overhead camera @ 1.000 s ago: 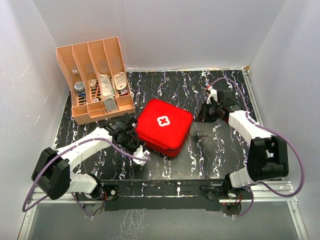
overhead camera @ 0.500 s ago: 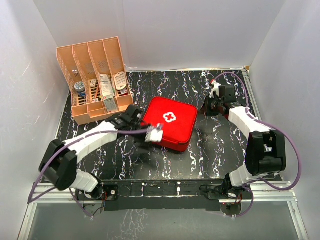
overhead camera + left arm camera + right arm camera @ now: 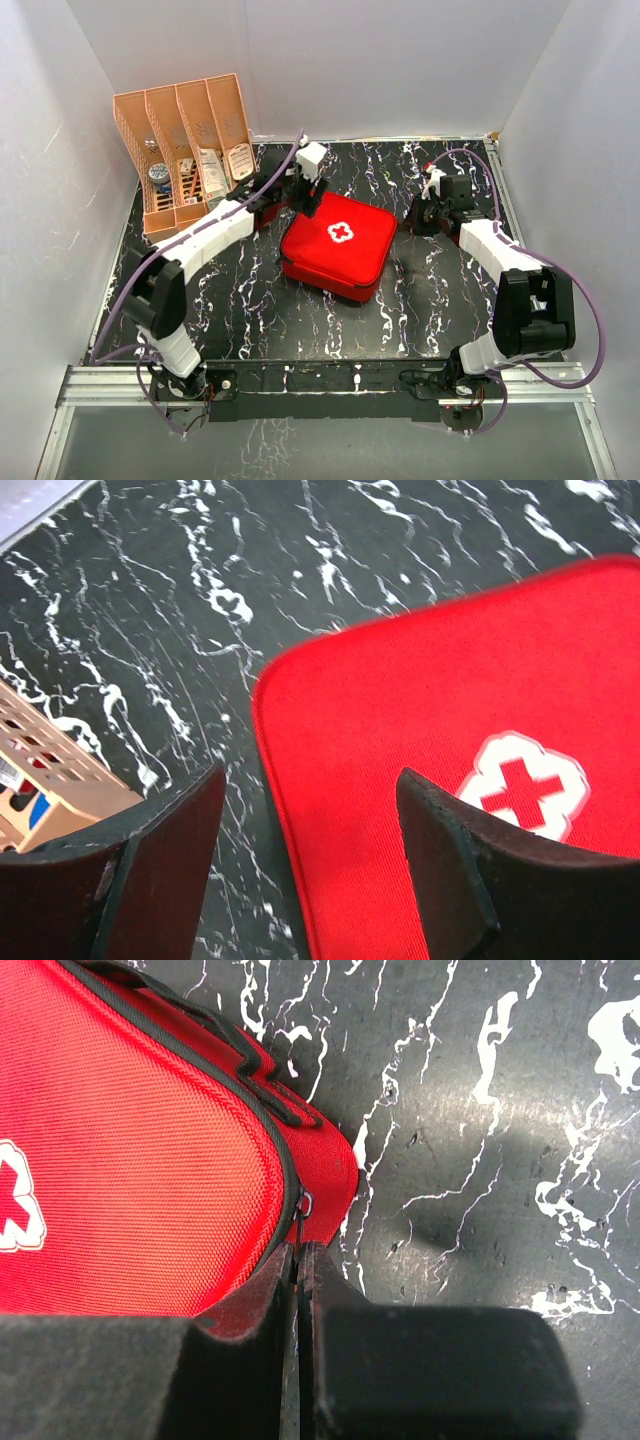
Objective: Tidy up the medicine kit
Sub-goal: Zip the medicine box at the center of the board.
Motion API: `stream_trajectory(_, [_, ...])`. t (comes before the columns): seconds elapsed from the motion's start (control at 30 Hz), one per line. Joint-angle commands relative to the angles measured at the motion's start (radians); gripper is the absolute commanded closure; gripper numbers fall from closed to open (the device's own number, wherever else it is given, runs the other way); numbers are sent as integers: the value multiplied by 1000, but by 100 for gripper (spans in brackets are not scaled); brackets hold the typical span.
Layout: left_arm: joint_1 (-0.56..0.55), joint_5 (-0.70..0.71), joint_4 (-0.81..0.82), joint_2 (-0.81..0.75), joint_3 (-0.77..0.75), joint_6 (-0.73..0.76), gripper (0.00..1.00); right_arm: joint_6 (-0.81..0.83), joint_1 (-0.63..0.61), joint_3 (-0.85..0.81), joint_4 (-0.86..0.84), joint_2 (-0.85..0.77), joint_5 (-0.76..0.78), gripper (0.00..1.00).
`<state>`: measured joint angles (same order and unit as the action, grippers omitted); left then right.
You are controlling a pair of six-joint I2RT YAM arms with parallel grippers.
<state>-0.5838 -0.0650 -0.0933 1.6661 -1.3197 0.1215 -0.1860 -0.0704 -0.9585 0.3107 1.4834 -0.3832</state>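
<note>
Top view: my left end effector (image 3: 305,192) hangs over the far-left corner of the rounded-square soft red zip case (image 3: 335,240), white cross on its lid. The case lies zipped on the black white-veined marble tabletop (image 3: 250,310), between my two end effectors. An orange slotted plastic rack (image 3: 185,160) stands to the left of the left one. My right end effector (image 3: 425,213) sits low at the case's right corner.

Left wrist: left end effector (image 3: 310,780) spread wide, nothing held. The case corner (image 3: 450,730) is beneath it and the rack's corner (image 3: 40,770) is off to the left.

Right wrist: right end effector (image 3: 298,1255) pressed together, tips against the case's zip seam (image 3: 150,1140). A small metal zip pull (image 3: 305,1203) lies just ahead. I cannot tell whether anything is pinched.
</note>
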Motion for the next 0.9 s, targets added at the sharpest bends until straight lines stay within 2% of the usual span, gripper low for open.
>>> stream_trajectory(0.0, [25, 156, 1, 155, -141, -73, 32, -14, -1, 14, -64, -57, -8, 100])
stream_trajectory(0.27, [81, 285, 11, 383, -335, -77, 33, -10, -1, 34, -51, -83, -3, 100])
stream_trajectory(0.37, [97, 277, -19, 442, -417, -83, 33, -12, -1, 43, -50, -91, -3, 100])
stream_trajectory(0.43, [98, 224, -31, 461, -446, -81, 35, -16, -2, 52, -51, -99, -2, 100])
stream_trajectory(0.63, [98, -93, -135, 494, -524, -66, 44, -16, 0, 61, -35, -122, 6, 100])
stream_trajectory(0.87, [93, -205, -232, 503, -518, -29, 49, -22, -1, 57, -45, -109, 7, 100])
